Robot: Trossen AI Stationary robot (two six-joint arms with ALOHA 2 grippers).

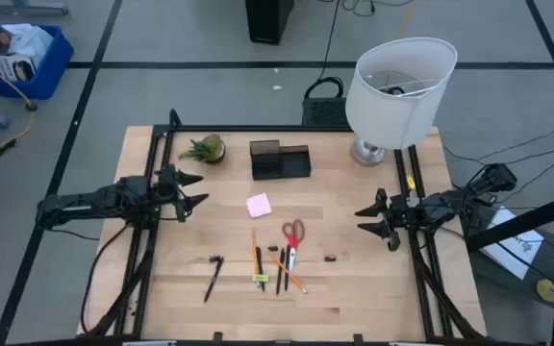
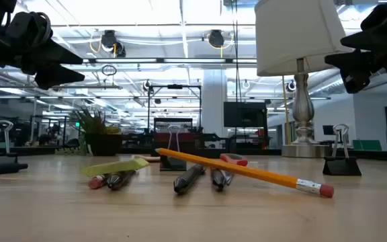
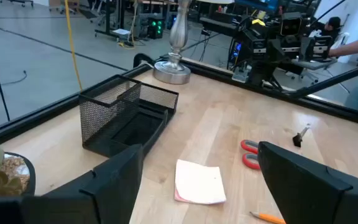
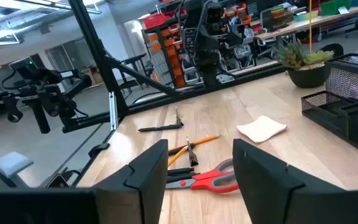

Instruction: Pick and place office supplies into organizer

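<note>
The office supplies lie on the wooden table: a pink sticky-note pad (image 1: 259, 205), red-handled scissors (image 1: 292, 235), orange pencils (image 1: 256, 252), black pens (image 1: 279, 276), a yellow-green piece (image 1: 260, 279), and one more black pen (image 1: 213, 280) to the left. The organizer (image 1: 280, 160), a dark mesh tray with a taller cup at one end, stands at the table's far middle. My left gripper (image 1: 198, 190) hovers open at the left, above the table, pointing at the pad (image 3: 199, 182). At the right my right gripper (image 1: 362, 220) also hovers open, facing the scissors (image 4: 204, 180).
A small potted plant (image 1: 205, 149) stands left of the organizer. A lamp with a big white shade (image 1: 399, 91) stands at the far right corner. A small black clip (image 1: 331, 258) lies right of the scissors. Bare wood lies near the front edge.
</note>
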